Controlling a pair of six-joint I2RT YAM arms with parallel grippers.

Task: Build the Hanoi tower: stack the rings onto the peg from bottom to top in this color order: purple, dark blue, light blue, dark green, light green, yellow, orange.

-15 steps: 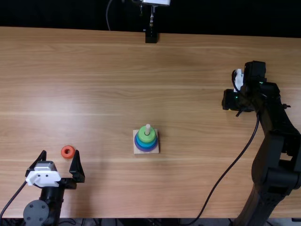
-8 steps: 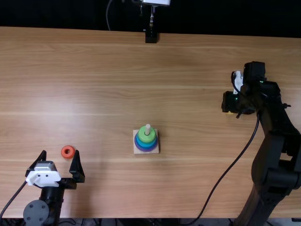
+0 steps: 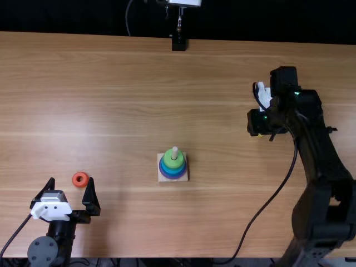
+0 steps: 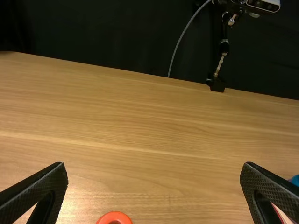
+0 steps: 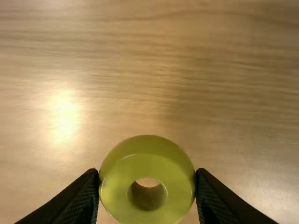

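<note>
The yellow ring (image 5: 148,147) is turning a broad face toward the right wrist camera, and its central hole, the line of its axis, is opening through to the desk (image 3: 128,100). The square base (image 3: 161,178) is carrying an upright peg (image 3: 174,149) that is holding a purple ring (image 3: 173,177) lowest, blue (image 3: 173,172) above it and green (image 3: 168,162) on top. The right claw (image 3: 266,121) is pinching the yellow ring by opposite sides, directly between its fingertips. The left claw (image 3: 71,179) is standing spread, near the orange ring (image 3: 75,179); the base is sitting between the claws, well apart from both.
</note>
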